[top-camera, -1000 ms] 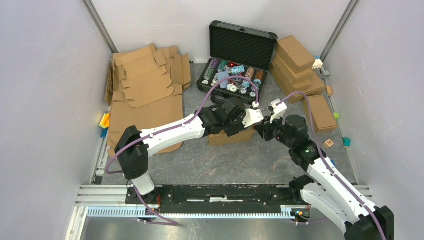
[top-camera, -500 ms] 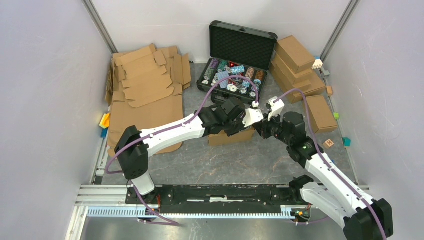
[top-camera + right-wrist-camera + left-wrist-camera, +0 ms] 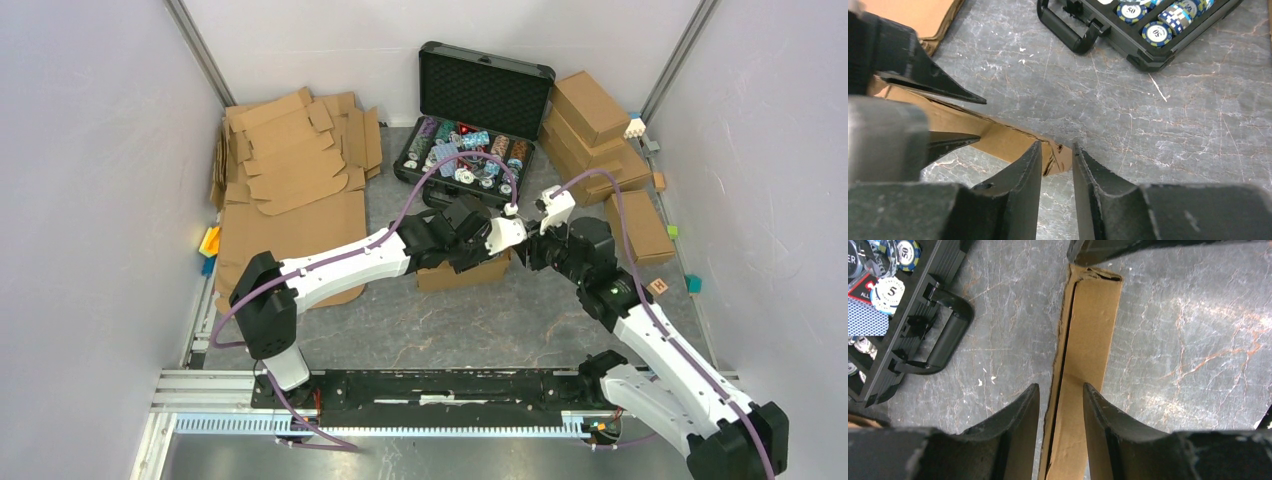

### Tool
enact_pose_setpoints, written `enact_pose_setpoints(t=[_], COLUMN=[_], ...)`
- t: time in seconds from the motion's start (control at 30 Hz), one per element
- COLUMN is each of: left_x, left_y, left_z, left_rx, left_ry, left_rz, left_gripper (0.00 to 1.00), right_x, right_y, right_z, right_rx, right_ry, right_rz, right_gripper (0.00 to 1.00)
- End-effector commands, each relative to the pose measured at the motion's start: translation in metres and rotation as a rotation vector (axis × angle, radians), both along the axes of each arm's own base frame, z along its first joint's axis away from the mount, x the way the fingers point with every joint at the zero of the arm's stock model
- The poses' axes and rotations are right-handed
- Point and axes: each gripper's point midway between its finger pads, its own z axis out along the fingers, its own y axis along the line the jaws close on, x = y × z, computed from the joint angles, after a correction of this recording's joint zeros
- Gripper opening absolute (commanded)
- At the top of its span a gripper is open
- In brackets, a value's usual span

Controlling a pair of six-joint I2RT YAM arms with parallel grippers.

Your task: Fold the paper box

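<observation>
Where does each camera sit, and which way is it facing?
Top external: high behind the bases, looking down on the table; left arm and right arm converge on the paper box.
Left wrist: on the left gripper, looking down along the paper box's wall; its fingers show.
Right wrist: on the right gripper, looking low across the table at the paper box's corner; both grippers' fingers show.
Shared: all three see the paper box and the chip case.
</observation>
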Motion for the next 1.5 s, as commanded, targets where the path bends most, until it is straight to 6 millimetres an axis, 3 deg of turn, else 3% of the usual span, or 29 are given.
enact_pose_setpoints(t=[0.0, 0.37, 0.6, 0.83, 0.9, 1.0, 1.1, 1.17, 1.3, 1.47], left_x=[-0.004, -0.004, -0.002, -0.001, -0.001, -0.001, -0.002, -0.002, -0.002, -0.003], left_y=[0.001, 0.001, 0.003, 0.004, 0.004, 0.004, 0.003, 0.004, 0.004, 0.004], left_z=[-0.004, -0.004, -0.006, -0.006, -0.006, -0.006, -0.004, -0.003, -0.003, -0.002], left_rx=[0.017, 0.019, 0.029, 0.01, 0.012, 0.009, 0.002, -0.001, -0.002, -0.004], left_ry=[0.023, 0.027, 0.025, 0.05, 0.052, 0.055, 0.059, 0.057, 0.058, 0.06], left_rz=[-0.004, -0.001, 0.011, 0.022, 0.023, 0.024, 0.022, 0.026, 0.022, 0.021], left_gripper=[0.44, 0.44, 0.44, 0.44, 0.44, 0.44, 0.44, 0.44, 0.44, 0.44], right_x=[0.004, 0.002, 0.001, 0.0, 0.003, 0.003, -0.003, -0.003, -0.001, 0.004], right_y=[0.013, 0.021, 0.003, -0.021, -0.028, -0.024, -0.017, -0.011, 0.002, 0.002], right_z=[0.007, 0.001, 0.012, -0.003, -0.006, -0.005, -0.006, -0.003, -0.002, 0.001], right_rx=[0.013, 0.03, 0.042, 0.046, 0.069, 0.089, 0.133, 0.127, 0.131, 0.128], right_ry=[-0.009, 0.011, -0.056, -0.055, -0.052, -0.136, -0.197, -0.188, -0.186, -0.209], right_rz=[0.057, 0.096, 0.003, -0.123, -0.172, -0.13, -0.08, -0.045, 0.025, 0.017], right_gripper=[0.36, 0.34, 0.36, 0.38, 0.46, 0.71, 0.79, 0.74, 0.53, 0.44])
